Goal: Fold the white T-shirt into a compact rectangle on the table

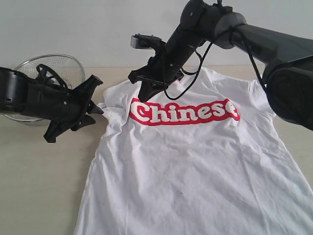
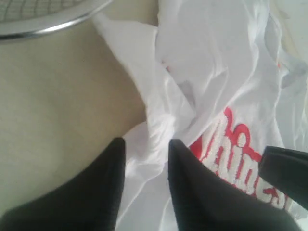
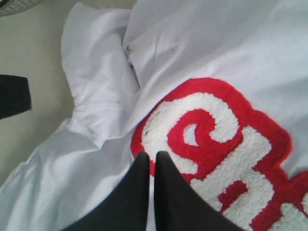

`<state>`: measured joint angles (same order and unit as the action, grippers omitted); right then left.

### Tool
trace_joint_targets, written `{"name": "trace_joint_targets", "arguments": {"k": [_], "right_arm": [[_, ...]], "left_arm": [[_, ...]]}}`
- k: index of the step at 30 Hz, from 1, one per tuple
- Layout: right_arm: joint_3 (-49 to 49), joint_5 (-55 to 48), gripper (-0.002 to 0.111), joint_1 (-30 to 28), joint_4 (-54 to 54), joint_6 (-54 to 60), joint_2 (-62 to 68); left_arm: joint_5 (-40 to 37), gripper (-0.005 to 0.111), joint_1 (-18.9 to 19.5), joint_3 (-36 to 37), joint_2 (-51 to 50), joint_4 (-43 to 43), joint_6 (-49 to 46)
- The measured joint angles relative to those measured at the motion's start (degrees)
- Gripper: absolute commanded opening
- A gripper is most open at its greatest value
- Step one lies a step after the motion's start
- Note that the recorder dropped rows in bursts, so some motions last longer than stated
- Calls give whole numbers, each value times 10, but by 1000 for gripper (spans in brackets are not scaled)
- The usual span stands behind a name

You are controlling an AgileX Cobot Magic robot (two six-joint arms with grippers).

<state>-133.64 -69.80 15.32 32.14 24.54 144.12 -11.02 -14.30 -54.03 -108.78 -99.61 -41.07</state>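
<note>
Two grippers, one garment, one bowl, all on or above the table (image 1: pixel 44 186).

Item 1: T-shirt (image 1: pixel 195 161). It lies chest up and mostly flat but wrinkled. The collar points to the far edge and the hem runs toward the near edge, out of the exterior view. The red-and-white lettering (image 1: pixel 183 112) faces up. No fold is made yet.

Item 2: left gripper (image 1: pixel 98 95). It sits low at the shirt's left side. Its fingers (image 2: pixel 118 159) are spread, with the bunched sleeve (image 2: pixel 149 120) lying beyond their tips and not yet clamped. It is probably placed there to take the sleeve for an inward fold.

Item 3: right gripper (image 1: pixel 143 95). It reaches across from the right. Its fingers (image 3: pixel 139 168) are pressed together, with the tips above the first letter. Whether they hold any cloth cannot be told. It hovers over the chest.

Item 4: mesh bowl (image 1: pixel 54 66). It stands toward the far left corner, just behind the left arm, so room is tight there.

Open room: bare top lies along the left side toward the near edge. The right side is crowded by the right arm.
</note>
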Motion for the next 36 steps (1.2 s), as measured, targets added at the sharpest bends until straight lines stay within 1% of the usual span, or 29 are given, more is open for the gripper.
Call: {"name": "trace_joint_targets", "arguments": {"k": [2,5,19,25,29,36], "right_arm": [[0,0,0,0,0,0,0],[0,0,0,0,0,0,0],[0,0,0,0,2,3,0],[0,0,0,0,8,3,0],[0,0,0,0,15,5,0],[0,0,0,0,27,7,0]], "left_arm": [[-1,48,0,-3,-16,0,1],[-2,51,0,-8,-30,-1,3],[22,51,0,-65,-46,-2,5],[20,51,0,-71,-83,-2,29],[30,51,0,-77,-91,-2,35],[45,50,0,-135,-98,-2,35]]}}
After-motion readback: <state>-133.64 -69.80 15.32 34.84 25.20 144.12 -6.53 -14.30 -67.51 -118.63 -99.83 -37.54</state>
